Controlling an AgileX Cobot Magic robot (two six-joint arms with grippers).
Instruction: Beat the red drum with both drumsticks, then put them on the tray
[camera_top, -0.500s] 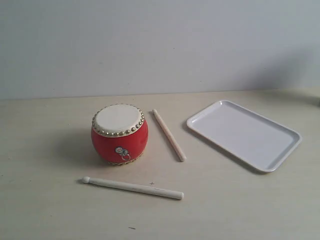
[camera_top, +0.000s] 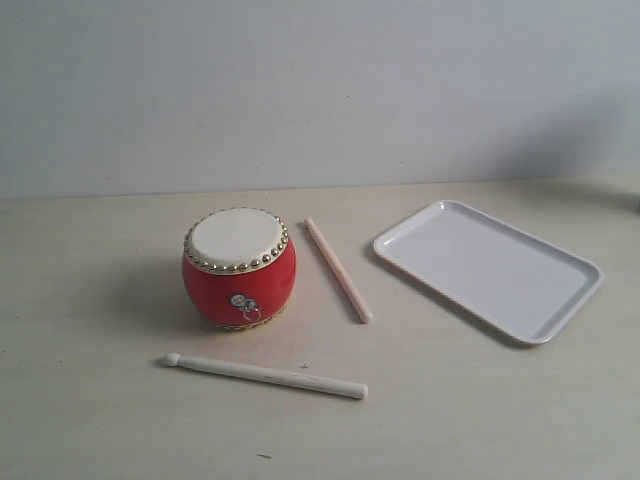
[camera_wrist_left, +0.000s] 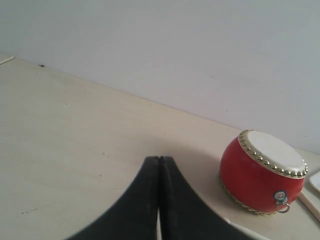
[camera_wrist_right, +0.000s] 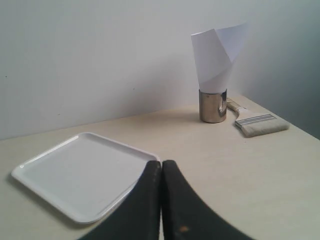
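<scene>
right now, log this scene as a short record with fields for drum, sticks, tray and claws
drum: red drum upright on table
sticks: front drumstick lies camera-side of drum; second drumstick lies between drum and tray
tray: white tray, bare
claws: left claw shut, empty; right claw shut, empty
extras: metal cup holding paper, brush beside it

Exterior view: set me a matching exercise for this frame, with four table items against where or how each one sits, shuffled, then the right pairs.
Things:
1. red drum
2. rounded-tip drumstick
3. second drumstick
4. tray

Places or states:
a. lies across the table, nearest the camera
b. holds nothing, on the right
c. stands upright, skin facing up
d. lies between drum and tray

Pairs: 1-c, 2-a, 3-d, 4-b.
</scene>
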